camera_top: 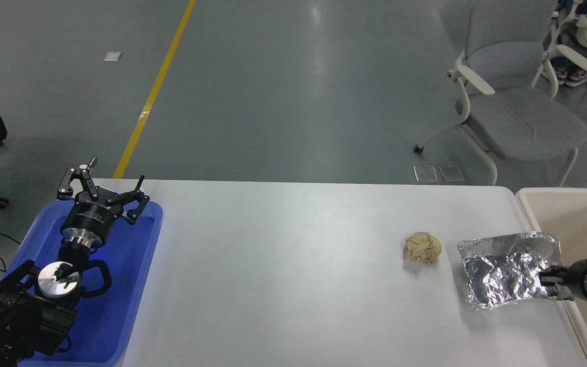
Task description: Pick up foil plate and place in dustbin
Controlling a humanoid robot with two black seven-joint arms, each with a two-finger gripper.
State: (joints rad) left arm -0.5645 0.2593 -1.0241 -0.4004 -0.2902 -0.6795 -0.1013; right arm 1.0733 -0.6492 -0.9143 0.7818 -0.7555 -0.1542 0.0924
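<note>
Head view has the right pincer [545, 279] clamped on the foil plate's [508, 269] right rim, near the bench's [283, 265] right end, just beside the dustbin [568, 214]. Foil's flimsy, so I'd lift clear of the rim before swinging over. Left pincer [101, 191] sits spread wide over the blue tray [125, 306].

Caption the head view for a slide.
Right tool grips the foil plate at the table edge beside the dustbin.

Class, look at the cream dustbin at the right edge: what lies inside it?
The part of the dustbin in view shows only a smooth bare inside. The right hand, gripping the foil plate, covers part of it, and the rest runs off the picture.
</note>
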